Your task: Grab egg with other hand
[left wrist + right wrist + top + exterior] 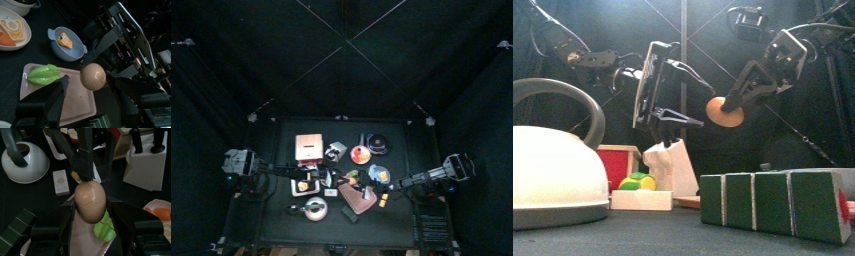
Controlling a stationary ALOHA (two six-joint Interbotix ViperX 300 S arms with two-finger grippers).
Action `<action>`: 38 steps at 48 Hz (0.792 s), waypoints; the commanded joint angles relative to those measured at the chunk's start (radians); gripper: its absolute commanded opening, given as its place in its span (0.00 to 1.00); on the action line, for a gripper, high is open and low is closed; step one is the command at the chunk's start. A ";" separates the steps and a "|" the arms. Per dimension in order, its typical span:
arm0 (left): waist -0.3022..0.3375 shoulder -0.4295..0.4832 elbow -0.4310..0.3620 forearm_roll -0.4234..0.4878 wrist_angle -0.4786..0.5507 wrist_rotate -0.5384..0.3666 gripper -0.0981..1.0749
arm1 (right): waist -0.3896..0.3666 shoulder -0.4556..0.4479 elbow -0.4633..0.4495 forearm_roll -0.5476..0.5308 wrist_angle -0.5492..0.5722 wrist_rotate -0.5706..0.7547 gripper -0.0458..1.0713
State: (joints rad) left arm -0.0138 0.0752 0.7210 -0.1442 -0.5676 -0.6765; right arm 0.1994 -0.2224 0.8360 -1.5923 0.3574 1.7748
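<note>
The egg (pixel 89 198), a pale tan oval, is held in the air above the table between the jaws of my right gripper (pixel 89 210), which is shut on it. In the front view the egg (pixel 723 112) hangs at the tip of the right arm. My left gripper (pixel 92 94) is open, with its jaws standing on either side of the egg (pixel 93 76), close but apart from it. In the front view the left gripper (pixel 679 118) sits just left of the egg.
Below lie a pink tray (pixel 37 92) with a green piece (pixel 44 74), a blue bowl (pixel 75 50) and a plate of food (pixel 13 32). A white kettle (pixel 553 170) and green blocks (pixel 774 205) stand in front, a white knife block behind.
</note>
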 commanded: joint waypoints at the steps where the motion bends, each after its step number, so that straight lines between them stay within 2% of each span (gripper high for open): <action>1: -0.005 -0.003 -0.037 -0.002 -0.011 0.002 0.89 | -0.003 -0.011 -0.023 -0.005 0.005 0.000 0.56; 15: -0.029 0.015 -0.064 -0.002 -0.009 -0.003 0.89 | -0.005 -0.006 -0.023 -0.006 0.011 0.000 0.56; 30: -0.025 0.067 -0.086 -0.005 -0.008 -0.075 0.88 | -0.005 -0.005 -0.023 -0.006 0.014 0.000 0.56; 38: -0.023 0.080 -0.091 -0.002 -0.011 -0.083 0.88 | -0.003 -0.005 -0.023 -0.006 0.014 0.000 0.56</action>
State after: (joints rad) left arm -0.0399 0.1657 0.6550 -0.1473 -0.5691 -0.7609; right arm 0.1948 -0.2163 0.8360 -1.5938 0.3682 1.7748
